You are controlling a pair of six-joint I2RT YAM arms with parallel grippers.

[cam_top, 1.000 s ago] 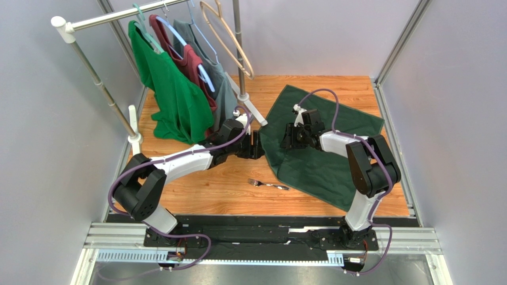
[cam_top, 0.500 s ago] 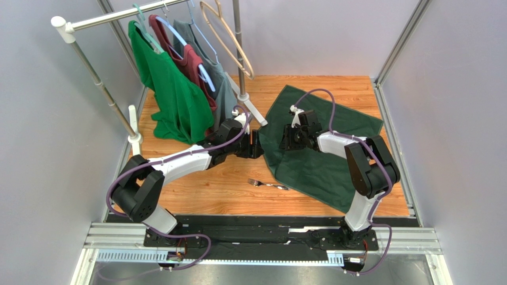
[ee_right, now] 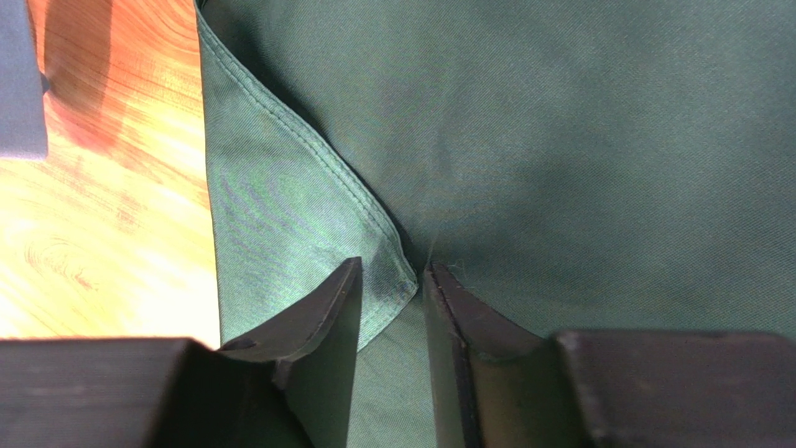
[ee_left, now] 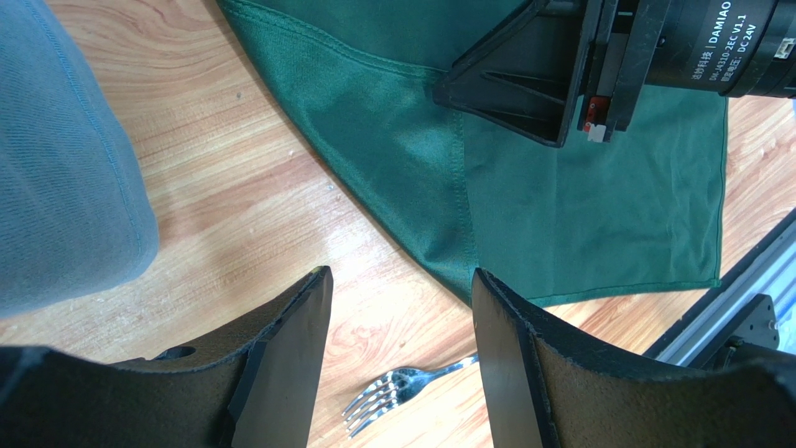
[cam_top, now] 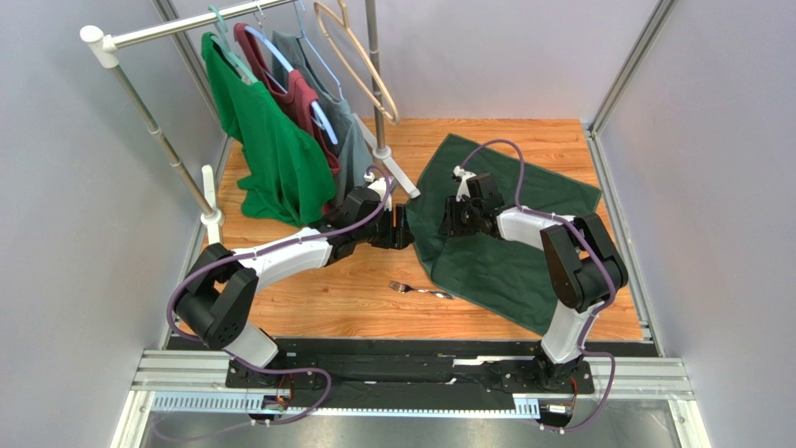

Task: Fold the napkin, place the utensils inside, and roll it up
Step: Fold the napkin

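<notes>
The dark green napkin lies spread on the wooden table, right of centre. Its left corner is folded over into a flap. My right gripper is low over the napkin's left part. In the right wrist view it is narrowly open, with the tip of the flap between its fingertips. My left gripper is open and empty just off the napkin's left edge. In the left wrist view it frames the small silver fork on bare wood. The fork lies near the napkin's front-left edge.
A clothes rack with a bright green shirt, a maroon one and a grey-green one stands at the far left; its white foot ends close to the napkin. Grey walls enclose the table. A metal rail runs along the front.
My right gripper has barely moved. The left arm, the fork and the napkin's outline have not visibly moved.
</notes>
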